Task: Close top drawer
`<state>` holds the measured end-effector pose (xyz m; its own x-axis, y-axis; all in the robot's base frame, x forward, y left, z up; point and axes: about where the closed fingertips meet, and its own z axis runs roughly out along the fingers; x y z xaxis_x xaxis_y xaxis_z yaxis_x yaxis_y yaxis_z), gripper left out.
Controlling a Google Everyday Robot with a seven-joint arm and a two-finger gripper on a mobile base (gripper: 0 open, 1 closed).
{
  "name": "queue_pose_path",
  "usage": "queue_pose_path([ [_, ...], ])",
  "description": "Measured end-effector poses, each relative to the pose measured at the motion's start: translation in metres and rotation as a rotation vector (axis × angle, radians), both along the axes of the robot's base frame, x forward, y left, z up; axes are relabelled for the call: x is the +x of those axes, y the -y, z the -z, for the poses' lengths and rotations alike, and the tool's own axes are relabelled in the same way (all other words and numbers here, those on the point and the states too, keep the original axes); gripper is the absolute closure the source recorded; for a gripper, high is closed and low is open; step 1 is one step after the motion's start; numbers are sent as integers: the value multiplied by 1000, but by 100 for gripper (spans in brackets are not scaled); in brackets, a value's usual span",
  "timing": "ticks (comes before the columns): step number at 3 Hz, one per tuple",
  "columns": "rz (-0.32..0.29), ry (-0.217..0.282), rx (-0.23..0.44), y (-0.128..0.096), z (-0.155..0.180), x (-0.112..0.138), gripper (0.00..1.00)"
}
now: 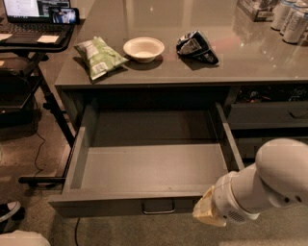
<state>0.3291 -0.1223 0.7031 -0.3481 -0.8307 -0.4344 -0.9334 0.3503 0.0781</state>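
The top drawer (144, 168) stands pulled far out from under the grey counter, its plain grey inside empty. Its flat front panel (106, 206) faces me, with a small metal loop handle (158, 208) at the centre. My gripper (206, 214) is at the end of the white arm (269, 185) coming in from the lower right. It sits just in front of the right part of the front panel, to the right of the handle. Only its cream-coloured tip shows.
On the counter (250, 57) lie a green chip bag (98, 56), a white bowl (143, 49) and a dark chip bag (196, 46); cans (291, 21) stand at far right. Narrower drawers (269, 115) are at right. A stand with a laptop (33, 14) is at left.
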Motion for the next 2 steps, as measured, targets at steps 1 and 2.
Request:
queue_pose_path([
  [1,-14,10,32,-2,33,1,100],
  [2,-6,38,50,3,57,7,100],
])
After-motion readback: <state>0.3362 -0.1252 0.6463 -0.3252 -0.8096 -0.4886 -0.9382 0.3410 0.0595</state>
